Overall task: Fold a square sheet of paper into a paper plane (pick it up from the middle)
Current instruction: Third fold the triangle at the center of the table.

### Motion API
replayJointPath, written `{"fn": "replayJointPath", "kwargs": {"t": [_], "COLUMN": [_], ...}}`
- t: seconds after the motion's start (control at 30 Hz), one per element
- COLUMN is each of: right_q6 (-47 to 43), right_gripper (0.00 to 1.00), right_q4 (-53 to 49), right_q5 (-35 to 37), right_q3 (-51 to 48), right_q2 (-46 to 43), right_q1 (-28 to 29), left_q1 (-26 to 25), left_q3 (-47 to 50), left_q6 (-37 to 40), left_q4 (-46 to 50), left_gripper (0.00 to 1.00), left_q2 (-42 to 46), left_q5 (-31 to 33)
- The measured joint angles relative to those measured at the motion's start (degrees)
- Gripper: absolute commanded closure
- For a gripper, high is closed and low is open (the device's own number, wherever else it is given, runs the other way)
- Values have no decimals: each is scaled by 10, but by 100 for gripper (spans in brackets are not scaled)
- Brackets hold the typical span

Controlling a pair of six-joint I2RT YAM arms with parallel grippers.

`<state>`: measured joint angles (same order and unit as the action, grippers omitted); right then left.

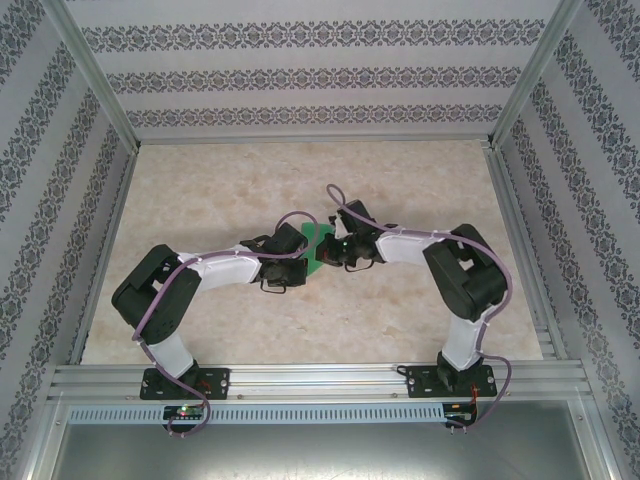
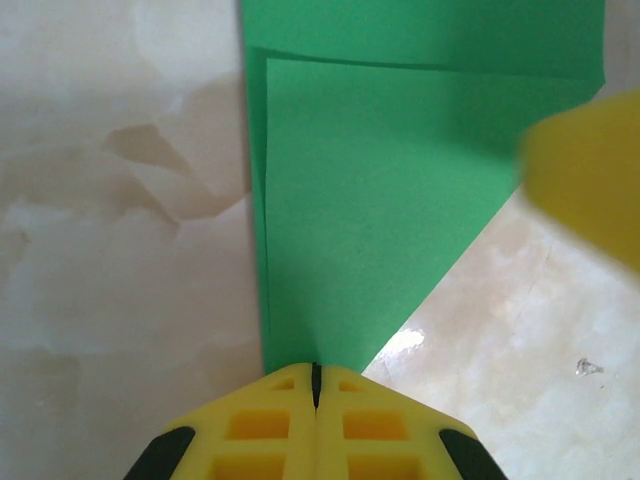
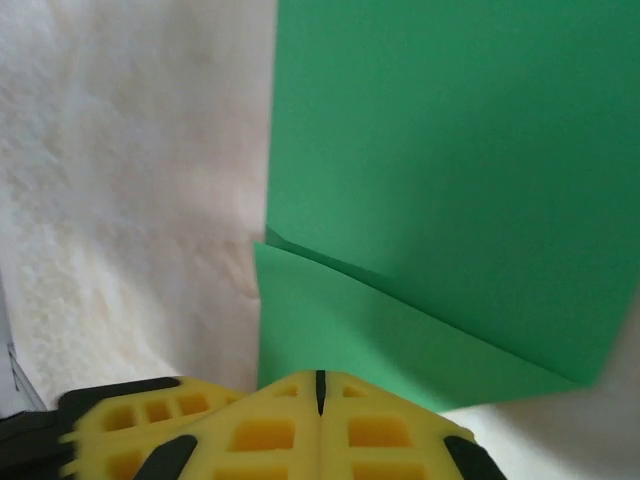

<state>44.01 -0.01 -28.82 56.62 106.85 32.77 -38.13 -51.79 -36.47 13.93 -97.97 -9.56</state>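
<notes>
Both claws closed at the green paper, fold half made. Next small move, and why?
Probably slide the left claw forward over the green paper along its long folded edge, pressing the crease down. Left claw and right claw are both shut, tips against the paper from opposite sides, and the upper layer's edge sits slightly off the layer beneath, so the fold looks unsettled.

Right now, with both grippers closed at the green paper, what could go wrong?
1. The shut left gripper and shut right gripper sit at the edge of the paper on the smooth table; a push may slide the sheet instead of creasing it.
2. The folded flap sits slightly off the layer beneath; pressing now could set a crooked crease.
3. The two grippers work very close together and might collide.
</notes>
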Motion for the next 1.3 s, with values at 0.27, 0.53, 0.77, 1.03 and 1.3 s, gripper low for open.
{"fn": "replayJointPath", "kwargs": {"t": [0.27,0.53,0.77,1.03,1.3], "right_q6": [12,26,30,30,30], "right_gripper": [100,100,100,100,100], "right_q4": [-1,-5,-14,-21,-23], "right_q5": [-5,-8,-8,-5,-5], "right_q3": [10,19,33,36,37], "right_q2": [29,38,46,46,46], "right_q1": [0,-4,-4,-4,-4], "left_q1": [4,4,4,4,9], "left_q3": [5,7,-9,-19,23], "left_q6": [19,-43,-71,-74,-81], "left_q4": [18,-23,-38,-39,-56], "left_gripper": [100,100,100,100,100], "left_q2": [16,41,-13,-26,6], "left_q5": [-8,-20,-17,3,11]}}
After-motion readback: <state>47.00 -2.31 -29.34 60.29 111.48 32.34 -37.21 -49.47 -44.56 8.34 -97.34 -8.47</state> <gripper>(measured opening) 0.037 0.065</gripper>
